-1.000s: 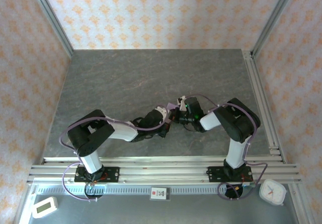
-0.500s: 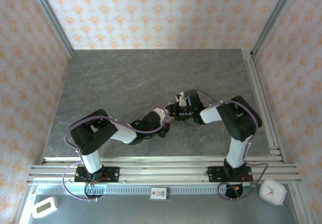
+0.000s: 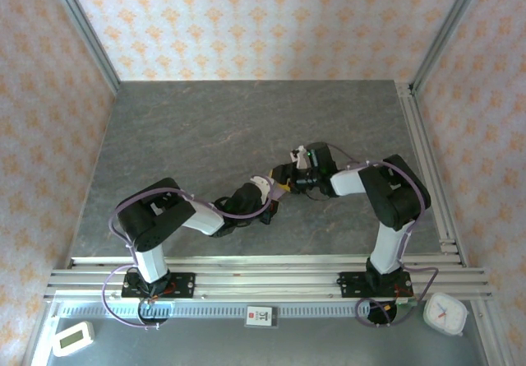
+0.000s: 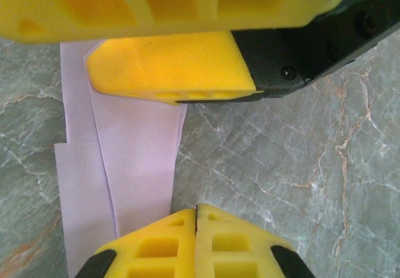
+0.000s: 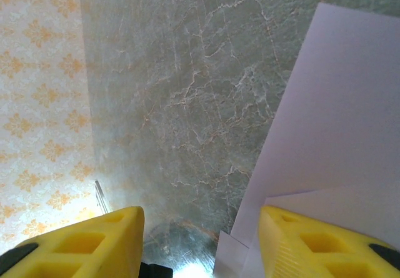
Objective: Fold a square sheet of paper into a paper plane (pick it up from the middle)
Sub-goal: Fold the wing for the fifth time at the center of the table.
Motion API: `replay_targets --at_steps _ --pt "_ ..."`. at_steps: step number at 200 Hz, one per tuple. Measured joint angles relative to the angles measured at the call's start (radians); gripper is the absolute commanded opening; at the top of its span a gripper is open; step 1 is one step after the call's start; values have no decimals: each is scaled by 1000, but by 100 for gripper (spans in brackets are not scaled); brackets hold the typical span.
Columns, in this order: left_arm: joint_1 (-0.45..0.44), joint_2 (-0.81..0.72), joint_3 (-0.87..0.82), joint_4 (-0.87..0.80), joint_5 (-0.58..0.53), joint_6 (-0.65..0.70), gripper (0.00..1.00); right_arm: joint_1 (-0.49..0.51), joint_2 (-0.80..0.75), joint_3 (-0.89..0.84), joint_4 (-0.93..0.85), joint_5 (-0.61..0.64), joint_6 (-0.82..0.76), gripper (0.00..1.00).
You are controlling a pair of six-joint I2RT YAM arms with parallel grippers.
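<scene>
Paper (image 4: 140, 159), pale lilac and folded into a long narrow shape of overlapping layers, lies flat on the grey marbled bench (image 4: 281, 165). It runs from under the left claw (image 4: 197, 212) out to the far side of it. That claw is closed, its two yellow tips meeting with no gap, right at the near end of the paper. It looks placed there to pin the layers so they cannot slide or spring open. Whether any paper is pinched between the tips, I cannot tell.

Just beyond the left claw, the right claw (image 5: 200, 228) hangs over the far end of the paper. Its fingers stand apart, with bare bench showing between them, and it holds nothing. One of its fingers sits over the lilac surface while the other is off to the side, above stone.

The shape is not yet a finished dart: stepped edges show along one side of the paper. My guess is that the right claw is open so it can take a new hold or press a crease while the left claw steadies the sheet.
</scene>
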Motion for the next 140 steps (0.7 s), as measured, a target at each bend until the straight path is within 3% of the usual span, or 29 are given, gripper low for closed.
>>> replay_targets --at_steps 140 --pt "0 27 -4 55 4 -7 0 -192 -10 3 -18 -32 -3 59"
